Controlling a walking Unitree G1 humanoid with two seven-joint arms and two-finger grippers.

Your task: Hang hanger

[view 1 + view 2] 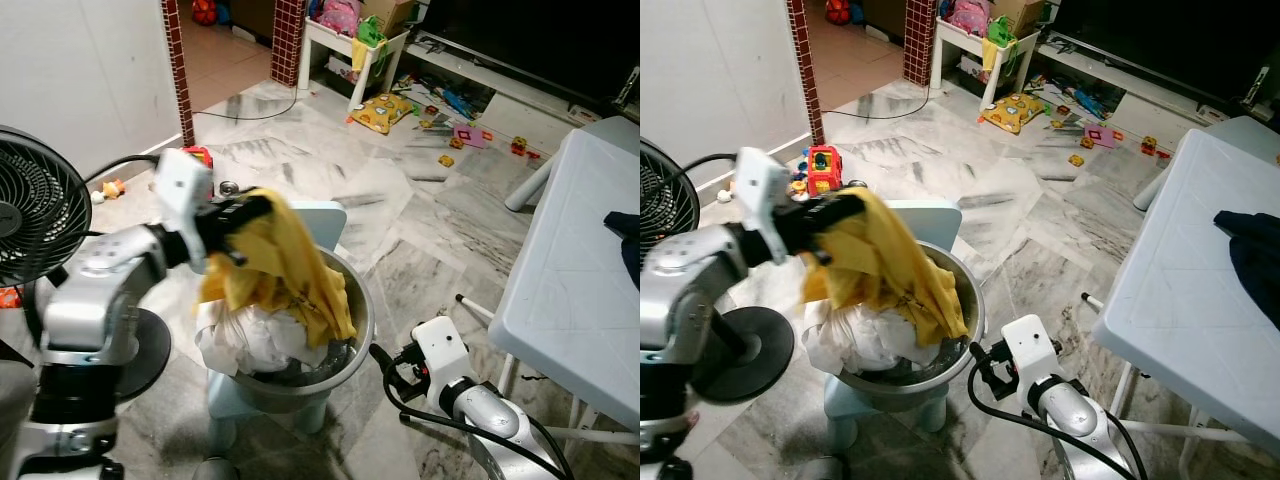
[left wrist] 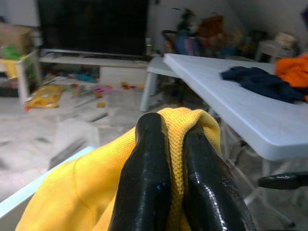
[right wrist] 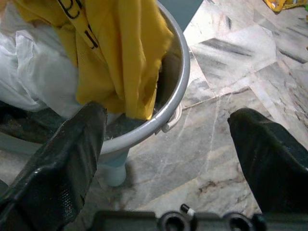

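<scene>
Left gripper (image 1: 262, 208) has its two black fingers (image 2: 144, 183) pressed together on a fold of a yellow garment (image 1: 285, 265), lifting it just above a metal basin (image 1: 355, 335). Below the pinch the cloth hangs in a bunched drape, and its lower end reaches down inside the basin, lying against the rim on the side away from the arm. Beneath it, a heap of white cloth (image 1: 250, 335) fills the basin. That basin sits on a small pale blue stool (image 1: 325, 225), whose back shows just beyond the gripper.

Right gripper (image 3: 168, 144) hangs low beside the basin, on the far side from the left arm, with its fingers spread wide and nothing between them; they point at the basin's rim and the yellow hem draped there.

Behind the left arm stands a black floor fan (image 1: 35, 215). Just to the right of the right gripper is a white folding table (image 1: 575, 290) with a dark blue garment (image 1: 1255, 260) lying on it. Farther across the marble floor (image 1: 420, 230), toys (image 1: 385, 112) are scattered near a white shelf (image 1: 340, 45). I can't make out a hanger anywhere.
</scene>
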